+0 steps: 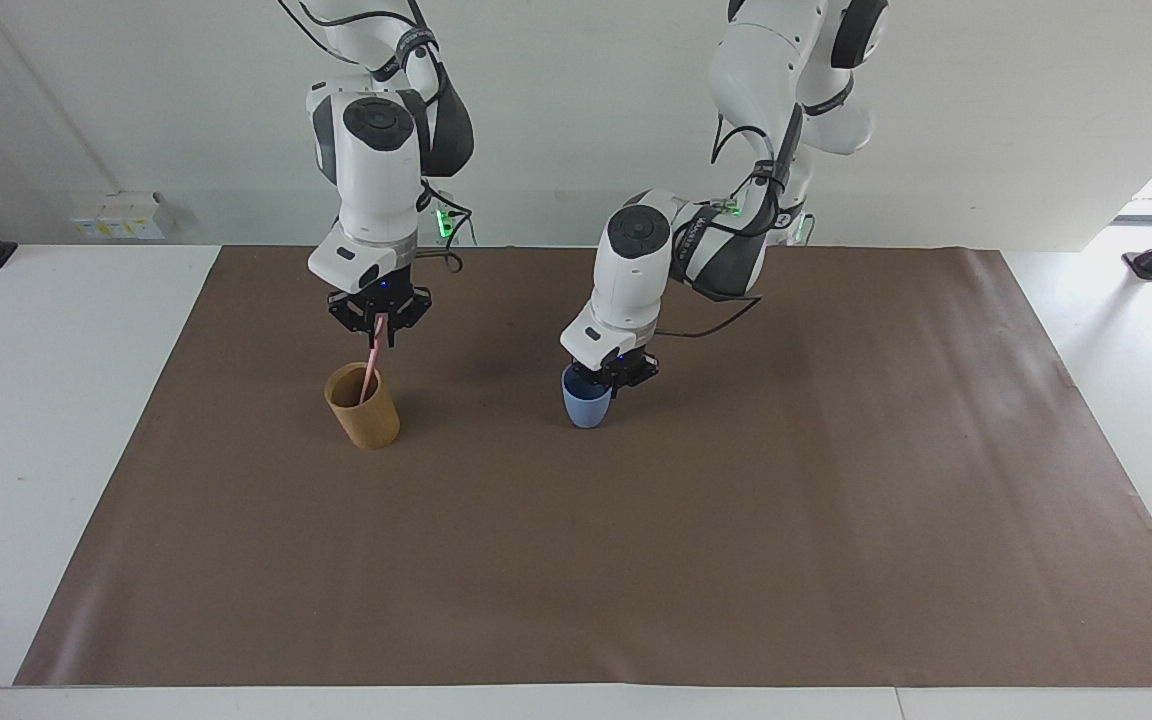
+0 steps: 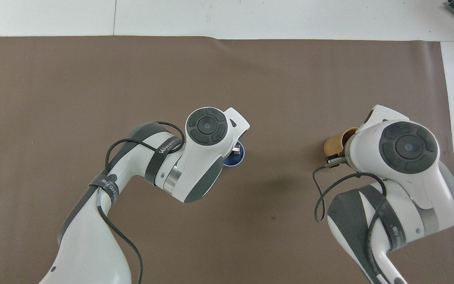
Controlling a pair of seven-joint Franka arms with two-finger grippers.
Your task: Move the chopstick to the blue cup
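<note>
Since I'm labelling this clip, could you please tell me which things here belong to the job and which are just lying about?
Job: chopstick; blue cup; tan cup, which the chopstick stands in; right gripper; left gripper.
Lying about: brown mat; white box.

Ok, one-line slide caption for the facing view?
Right gripper shut on chopstick in tan cup; left gripper holds blue cup.

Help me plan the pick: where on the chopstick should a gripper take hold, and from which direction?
Grip the chopstick on its bare upper part, coming straight down from above. Its lower end sits inside the tan cup, so only the top is free. The right gripper is closed there.
</note>
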